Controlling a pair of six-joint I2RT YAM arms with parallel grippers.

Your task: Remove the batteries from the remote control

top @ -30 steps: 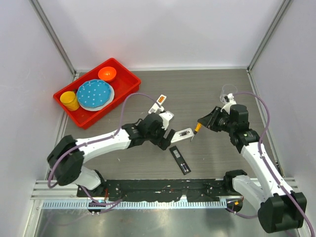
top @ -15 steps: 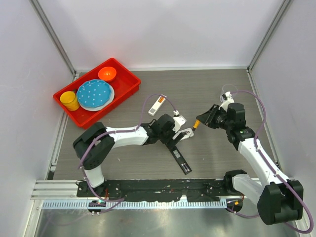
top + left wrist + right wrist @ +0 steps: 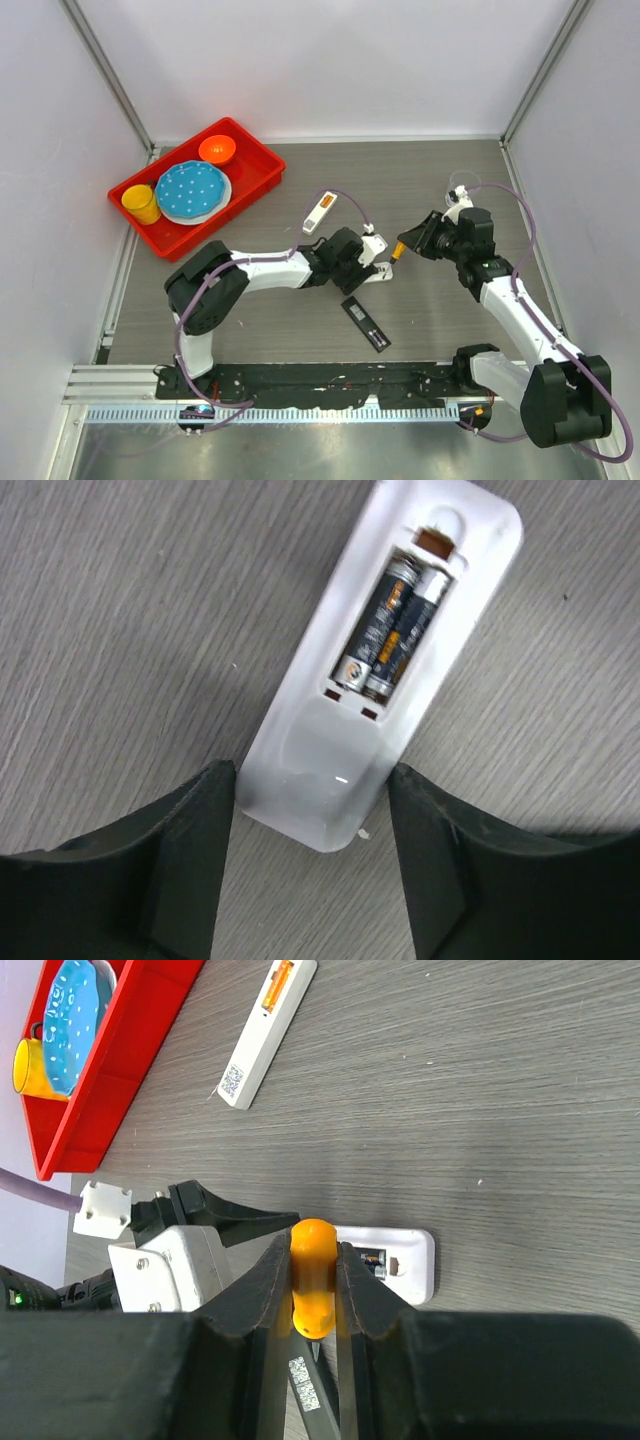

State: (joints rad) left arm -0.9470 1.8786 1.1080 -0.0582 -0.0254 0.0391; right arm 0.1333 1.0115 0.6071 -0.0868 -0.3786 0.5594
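the left jaws, narrower than a second ago and now reached farther out, stand spread either side of the white remote's (image 3: 340, 730) near end. its long axis runs straight away from them. two dark, orange-lettered batteries (image 3: 392, 630) lie lengthwise in its open bay. the right jaws pinch an orange screwdriver (image 3: 312, 1278) just beyond.
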